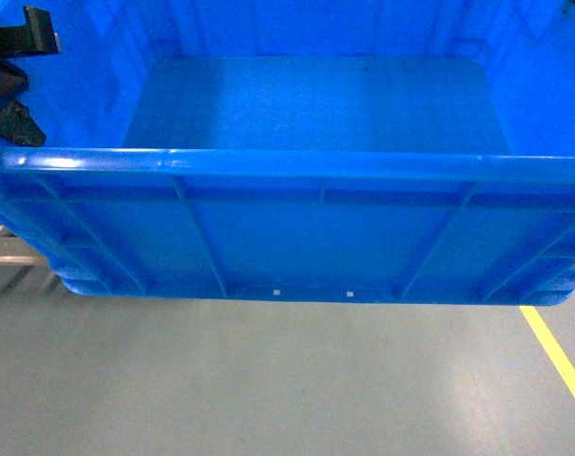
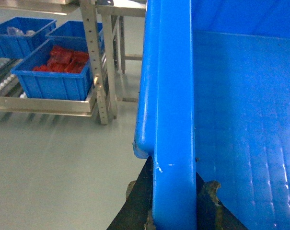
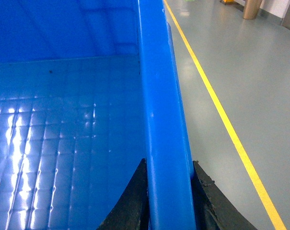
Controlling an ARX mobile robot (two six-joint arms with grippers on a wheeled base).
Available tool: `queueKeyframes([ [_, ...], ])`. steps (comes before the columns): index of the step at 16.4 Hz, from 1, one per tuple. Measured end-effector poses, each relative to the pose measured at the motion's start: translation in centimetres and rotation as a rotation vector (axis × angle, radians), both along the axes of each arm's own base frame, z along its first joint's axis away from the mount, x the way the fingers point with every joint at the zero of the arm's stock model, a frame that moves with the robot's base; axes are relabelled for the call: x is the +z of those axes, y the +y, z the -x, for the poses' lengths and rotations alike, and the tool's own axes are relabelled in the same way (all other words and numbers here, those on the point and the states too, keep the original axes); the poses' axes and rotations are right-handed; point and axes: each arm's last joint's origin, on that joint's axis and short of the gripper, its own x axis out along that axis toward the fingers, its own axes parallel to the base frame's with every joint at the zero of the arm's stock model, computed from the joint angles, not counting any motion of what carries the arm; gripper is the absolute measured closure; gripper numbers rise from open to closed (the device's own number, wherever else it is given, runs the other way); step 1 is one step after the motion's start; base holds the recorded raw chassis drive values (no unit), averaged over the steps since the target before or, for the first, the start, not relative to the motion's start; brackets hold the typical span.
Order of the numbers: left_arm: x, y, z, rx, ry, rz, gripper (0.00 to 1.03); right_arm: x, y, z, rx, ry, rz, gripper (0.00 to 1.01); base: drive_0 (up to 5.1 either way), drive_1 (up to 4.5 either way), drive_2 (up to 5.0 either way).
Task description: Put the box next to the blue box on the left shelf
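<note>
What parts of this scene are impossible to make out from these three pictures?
- Head view: the box fills the frame, hiding most of the left shelf.
- Right gripper: the head view's right edge cuts it off.
- Left wrist view: the red items in a shelf bin are too small to identify.
- Left gripper: the fingertips run below the frame.

box (image 1: 297, 228) held above grey floor (image 1: 268, 380) | left tool (image 1: 11, 85) on rim | yellow line (image 1: 558, 356) right

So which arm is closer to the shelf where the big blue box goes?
Left, probably. Its fingers clamp the box rim, and the left shelf with smaller blue boxes shows just beyond. The right arm's fingers face only floor and a yellow line.
</note>
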Motion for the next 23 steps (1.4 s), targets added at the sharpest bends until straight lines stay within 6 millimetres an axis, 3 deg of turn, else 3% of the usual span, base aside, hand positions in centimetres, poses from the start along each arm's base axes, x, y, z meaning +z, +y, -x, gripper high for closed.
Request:
queueKeyframes([
  [23,-0.04,-0.02,0.01,0.0,0.004,-0.001,0.95,0.0,-0.02,0.04,-0.004,0.002,0.002,0.85,0.1,4.38,-4.2],
])
